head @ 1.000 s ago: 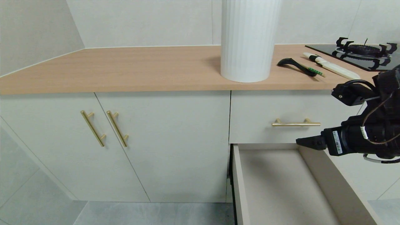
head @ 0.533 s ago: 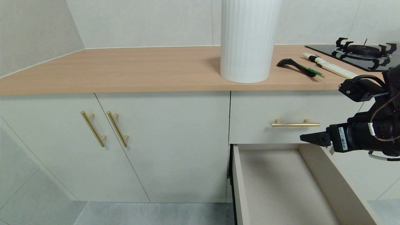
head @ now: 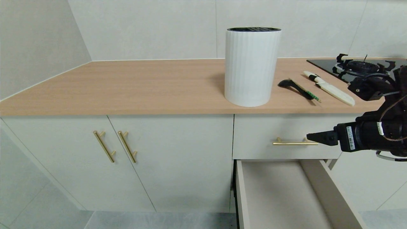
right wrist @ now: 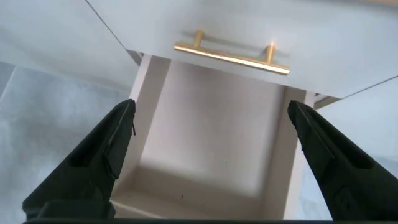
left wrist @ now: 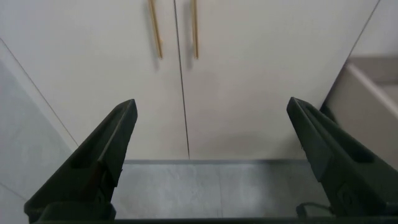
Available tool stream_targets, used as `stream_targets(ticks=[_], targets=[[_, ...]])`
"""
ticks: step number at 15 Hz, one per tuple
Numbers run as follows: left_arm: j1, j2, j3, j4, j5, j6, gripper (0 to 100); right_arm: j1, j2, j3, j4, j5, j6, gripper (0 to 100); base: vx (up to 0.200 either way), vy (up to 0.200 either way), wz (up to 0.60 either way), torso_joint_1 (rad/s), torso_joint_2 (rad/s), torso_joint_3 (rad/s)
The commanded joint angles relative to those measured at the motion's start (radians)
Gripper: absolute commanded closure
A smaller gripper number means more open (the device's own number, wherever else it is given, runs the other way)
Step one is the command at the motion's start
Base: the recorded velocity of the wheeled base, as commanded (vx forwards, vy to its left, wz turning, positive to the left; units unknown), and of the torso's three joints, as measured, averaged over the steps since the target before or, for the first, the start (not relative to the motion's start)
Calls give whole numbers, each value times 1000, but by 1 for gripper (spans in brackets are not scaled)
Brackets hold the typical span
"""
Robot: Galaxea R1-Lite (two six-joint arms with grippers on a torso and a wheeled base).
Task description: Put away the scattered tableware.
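On the wooden counter (head: 143, 86) lie a black ladle (head: 287, 84), a pair of chopsticks with green ends (head: 306, 90) and a white knife (head: 332, 90), all to the right of a tall white ribbed holder (head: 252, 66). Below them a drawer (head: 242, 190) stands pulled out with a bare floor, also seen in the right wrist view as the drawer (right wrist: 211, 130). My right gripper (head: 310, 137) hangs open above the drawer's right side, level with the upper drawer's gold handle (head: 295, 143). My left gripper (left wrist: 210, 106) is open and holds nothing, low before the cupboard doors (left wrist: 180, 68).
A black gas hob (head: 359, 66) sits at the counter's far right. Two cupboard doors with gold handles (head: 114, 148) are left of the drawers. The upper drawer's handle (right wrist: 231, 57) is shut above the open one. Grey tiled floor (left wrist: 205, 186) lies below.
The head camera has risen with my body, so the holder's top now shows. My right gripper has risen from the open drawer's rim to the level of the upper handle.
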Motion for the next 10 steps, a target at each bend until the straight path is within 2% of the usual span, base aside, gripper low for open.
stream_targets(ticks=[1,8,10], targets=[[0,1,0,0,0,1,0,1,7,0,-2,0,0,0,0,0,0,178,-491,-290],[0,1,0,0,0,0,0,1,9,-1,-22,1,0,0,0,0,0,191,-480,-282],[0,1,0,0,0,0,0,-1,30,0,-51,0,-2,0,0,0,0,97,-237,-132]])
